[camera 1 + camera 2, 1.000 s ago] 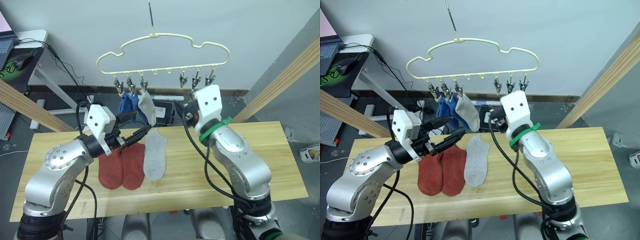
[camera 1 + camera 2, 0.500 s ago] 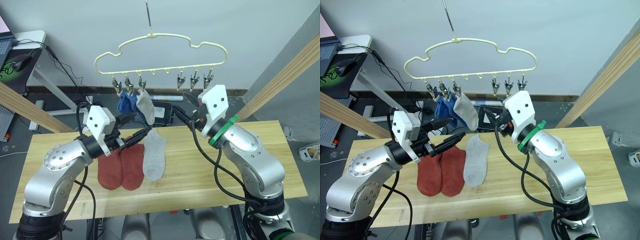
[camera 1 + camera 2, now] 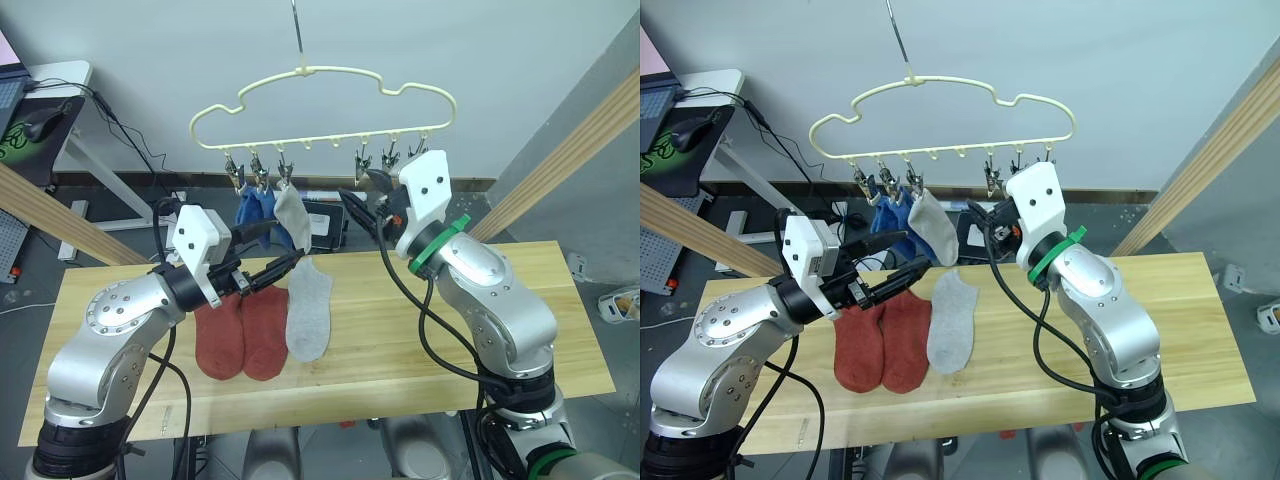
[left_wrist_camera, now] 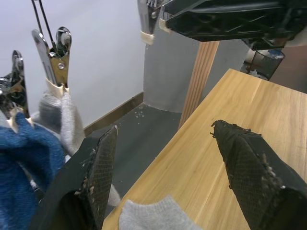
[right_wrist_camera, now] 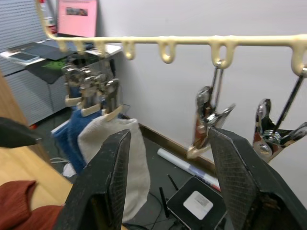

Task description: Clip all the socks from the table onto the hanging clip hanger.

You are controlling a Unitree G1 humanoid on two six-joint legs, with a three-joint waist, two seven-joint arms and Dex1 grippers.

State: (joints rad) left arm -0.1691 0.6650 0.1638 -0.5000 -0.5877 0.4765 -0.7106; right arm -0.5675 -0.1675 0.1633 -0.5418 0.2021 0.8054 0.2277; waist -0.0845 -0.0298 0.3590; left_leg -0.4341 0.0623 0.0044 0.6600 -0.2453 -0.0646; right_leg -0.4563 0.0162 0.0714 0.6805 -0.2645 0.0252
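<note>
Here, the pale-yellow wire clip hanger (image 3: 322,108) holds two blue socks (image 3: 254,208) and one grey sock (image 3: 293,215); two rust-red socks (image 3: 244,330) and another grey sock (image 3: 309,306) lie on the light wooden table (image 3: 520,300). Both claws, left (image 3: 278,253) and right (image 3: 362,196), are spread and empty.

I can't read any text, label, brand or number from here; the pink laptop screen on the side desk shows a dark strip, but it is too blurred for me to make out.
</note>
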